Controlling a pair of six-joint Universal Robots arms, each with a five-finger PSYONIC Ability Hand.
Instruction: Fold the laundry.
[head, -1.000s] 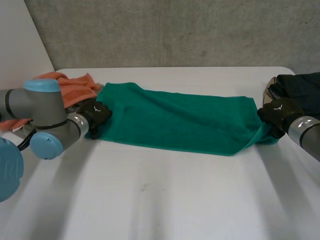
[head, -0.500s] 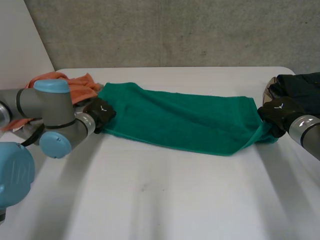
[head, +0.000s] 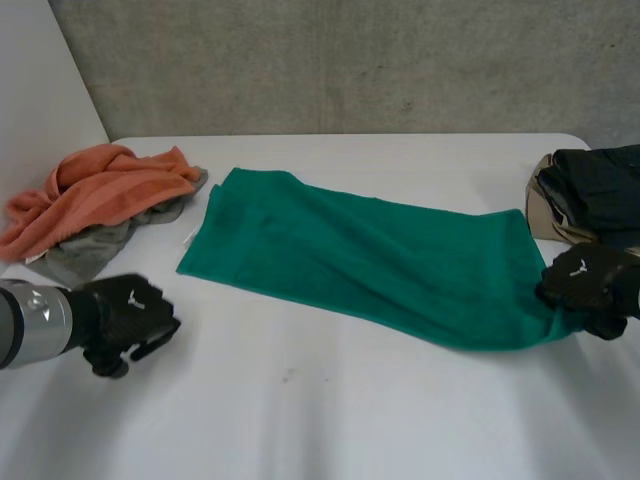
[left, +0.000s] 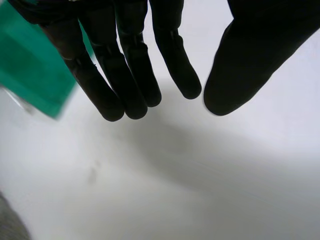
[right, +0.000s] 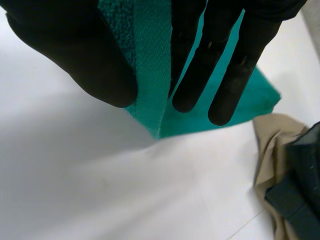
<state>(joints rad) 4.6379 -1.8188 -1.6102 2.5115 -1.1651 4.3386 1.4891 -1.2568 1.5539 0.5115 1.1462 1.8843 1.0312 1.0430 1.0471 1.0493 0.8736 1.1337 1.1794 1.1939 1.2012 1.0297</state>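
Observation:
A green towel (head: 370, 255) lies stretched in a long band across the white table (head: 330, 410). My right hand (head: 590, 282) is at the towel's right end near corner. In the right wrist view its thumb (right: 85, 55) and straight fingers pinch the green towel (right: 150, 75) between them. My left hand (head: 125, 318) rests over bare table in front of and to the left of the towel's left end, apart from it. The left wrist view shows its fingers (left: 130, 75) straight, the thumb spread, holding nothing; a corner of the towel (left: 30, 70) lies beside them.
An orange cloth (head: 110, 185) lies heaped over a grey cloth (head: 90, 245) at the back left. A dark garment (head: 600, 185) on a beige cloth (head: 545, 215) sits at the back right, close behind my right hand.
My left hand let go of the towel's left end and drew back to the front left. My right hand pulled its end toward the front, slanting the towel.

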